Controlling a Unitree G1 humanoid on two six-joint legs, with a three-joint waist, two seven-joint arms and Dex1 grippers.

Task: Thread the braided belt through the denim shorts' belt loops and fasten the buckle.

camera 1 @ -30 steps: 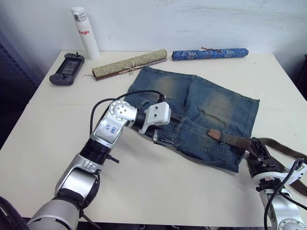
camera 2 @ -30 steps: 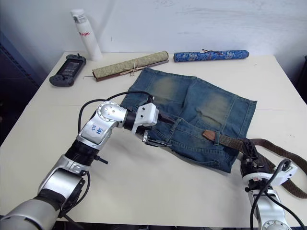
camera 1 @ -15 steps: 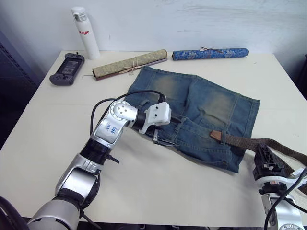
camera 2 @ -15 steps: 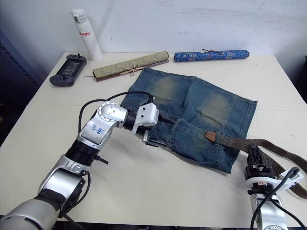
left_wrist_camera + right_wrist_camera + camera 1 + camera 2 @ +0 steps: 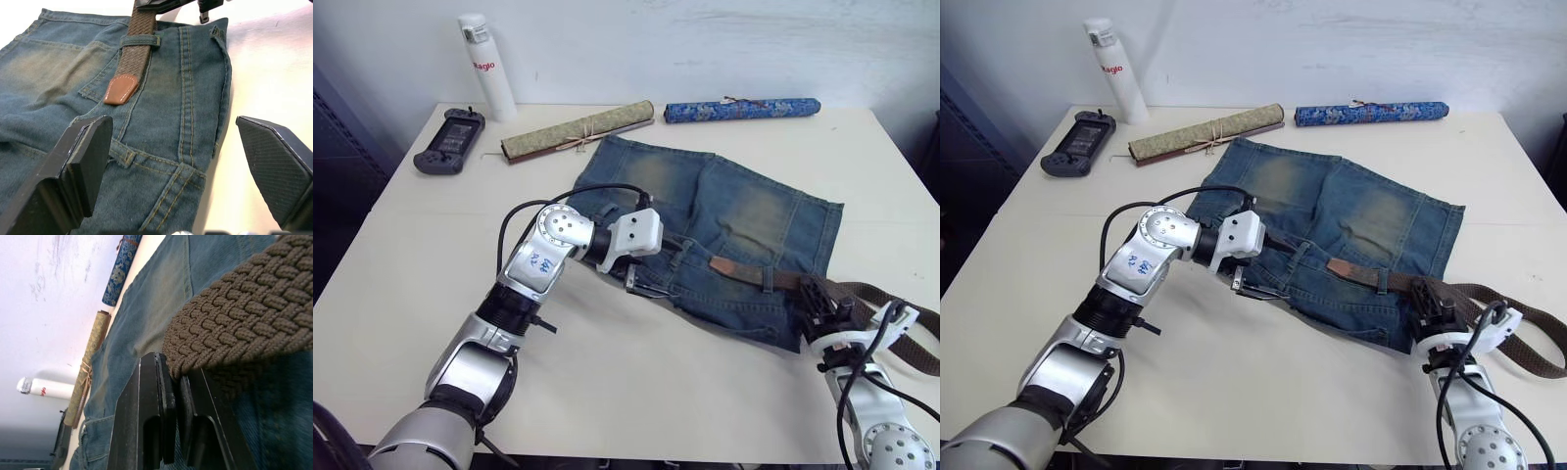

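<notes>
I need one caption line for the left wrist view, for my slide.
Open left gripper above the denim shorts, where the braided belt has its tip through one belt loop.

The two head eyes look forward and down from the near edge of the table (image 5: 401, 284), far enough back to take in its whole top to the far edge, and they share almost the same field, slightly offset sideways. The left wrist camera sits low and close over the denim shorts (image 5: 161, 122), looking along the waistband toward the braided belt (image 5: 136, 54) tip, a patch both head views also cover. The right wrist camera lies nearly against the belt, facing across the shorts toward the table's far left corner.
</notes>
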